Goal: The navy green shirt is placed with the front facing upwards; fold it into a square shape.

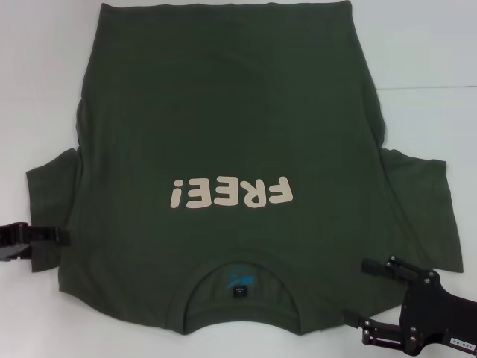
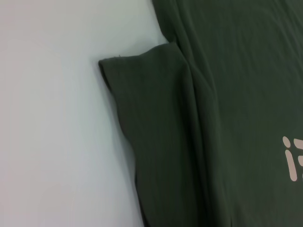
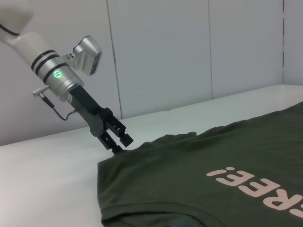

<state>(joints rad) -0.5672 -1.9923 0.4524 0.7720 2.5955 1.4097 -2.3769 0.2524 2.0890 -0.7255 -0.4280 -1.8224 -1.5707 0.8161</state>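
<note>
navy green shirt point(image 1: 223, 142) flat (print up), left gripper point(image 3: 118, 144) at sleeve, right gripper point(image 1: 365, 294) nr shoulder

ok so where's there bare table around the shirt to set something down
Bare white table lies beside the dark olive-green cotton T-shirt, left of its body and beyond its left sleeve; likewise on the right, beyond the right sleeve. Crowded: the left gripper at the left sleeve's edge and the right gripper, open, over the shoulder by the collar.

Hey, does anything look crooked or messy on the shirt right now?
Mostly flat. The dark olive-green cotton T-shirt has one oddity: its side edge on the robot's left is folded over in a pleat; the sleeves lie spread.
</note>
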